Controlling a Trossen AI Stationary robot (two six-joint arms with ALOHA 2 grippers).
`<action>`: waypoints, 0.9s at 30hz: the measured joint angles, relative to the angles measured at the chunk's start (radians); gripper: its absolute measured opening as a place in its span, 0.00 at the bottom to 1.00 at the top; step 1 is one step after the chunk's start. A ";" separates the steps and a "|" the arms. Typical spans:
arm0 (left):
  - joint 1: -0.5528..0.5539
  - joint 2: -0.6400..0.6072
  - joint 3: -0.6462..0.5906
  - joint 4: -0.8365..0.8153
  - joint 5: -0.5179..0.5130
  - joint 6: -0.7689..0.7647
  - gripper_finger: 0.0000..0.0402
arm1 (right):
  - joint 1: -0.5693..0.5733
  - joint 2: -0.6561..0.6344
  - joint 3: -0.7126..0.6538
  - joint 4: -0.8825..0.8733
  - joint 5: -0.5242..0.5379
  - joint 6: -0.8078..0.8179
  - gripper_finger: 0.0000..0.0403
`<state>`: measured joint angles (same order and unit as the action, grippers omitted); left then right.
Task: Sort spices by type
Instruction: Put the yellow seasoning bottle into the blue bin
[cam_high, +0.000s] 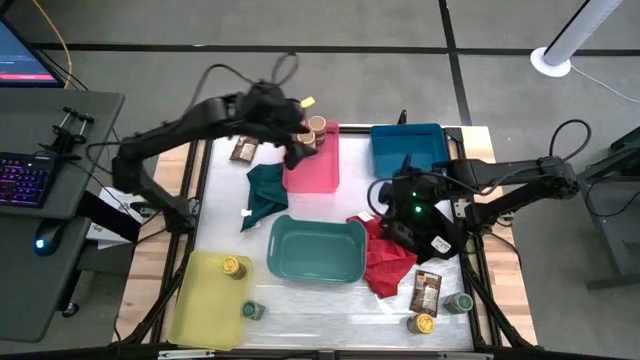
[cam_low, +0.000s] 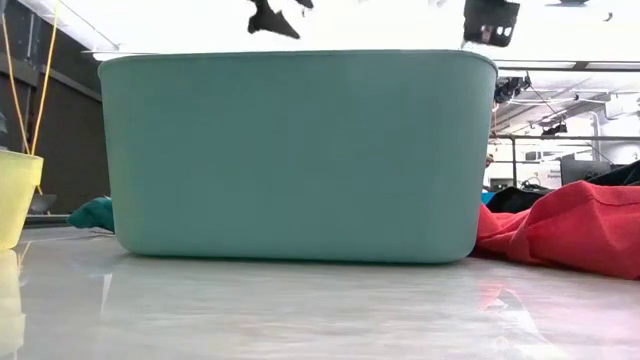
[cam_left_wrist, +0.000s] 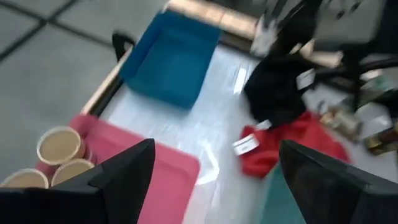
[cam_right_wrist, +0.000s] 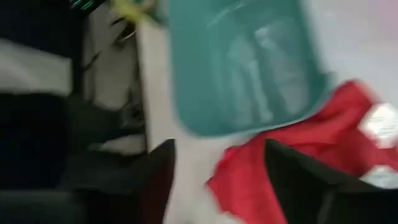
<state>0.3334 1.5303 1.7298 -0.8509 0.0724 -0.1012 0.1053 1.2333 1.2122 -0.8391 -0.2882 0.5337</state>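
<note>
The left gripper (cam_high: 298, 150) hangs over the pink bin (cam_high: 318, 172) at the far side of the table, its two dark fingers (cam_left_wrist: 124, 177) spread wide with nothing between them. Below it, in that bin's far corner, sit three tan-lidded jars (cam_left_wrist: 61, 145), touching one another. The right gripper (cam_high: 412, 222) is over the red cloth (cam_high: 385, 262), beside the teal bin (cam_high: 316, 250); in the right wrist view its fingers (cam_right_wrist: 297, 180) stand apart with only red cloth and bin showing between them, so it looks released and empty.

The unsorted spices lie in two places. At the near right corner a brown packet (cam_high: 427, 292) lies with its long axis running roughly near-to-far, and just beside it are a yellow-lidded jar (cam_high: 422, 323) and a green-lidded jar (cam_high: 462, 302). All three lie toward the table's front edge from the right gripper, and that arm is much nearer to them than the left. A second brown packet (cam_high: 243, 150) lies at the far left, just beside the pink bin and close to the left gripper.

In the yellow bin (cam_high: 205, 305) a yellow-lidded jar (cam_high: 233, 266) already rests, and another green-lidded jar (cam_high: 251, 311) stands at that bin's edge; I cannot tell whether it is in or out. My guess is the right arm's next reach goes forward toward the near corner group, while the far packet suits the left arm.
</note>
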 joint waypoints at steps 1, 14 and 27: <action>-0.008 -0.029 0.000 0.000 -0.003 -0.002 0.81 | 0.016 0.002 0.006 -0.003 -0.022 0.000 0.63; -0.058 -0.277 0.000 0.033 -0.149 -0.001 0.81 | 0.453 0.183 0.011 -0.169 -0.063 0.394 0.80; -0.058 -0.295 0.000 0.039 -0.156 0.050 0.81 | 0.671 0.296 0.011 -0.016 -0.064 1.179 0.80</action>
<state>0.2756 1.2354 1.7298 -0.8118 -0.0834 -0.0508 0.7759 1.5292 1.2236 -0.8551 -0.3519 1.7124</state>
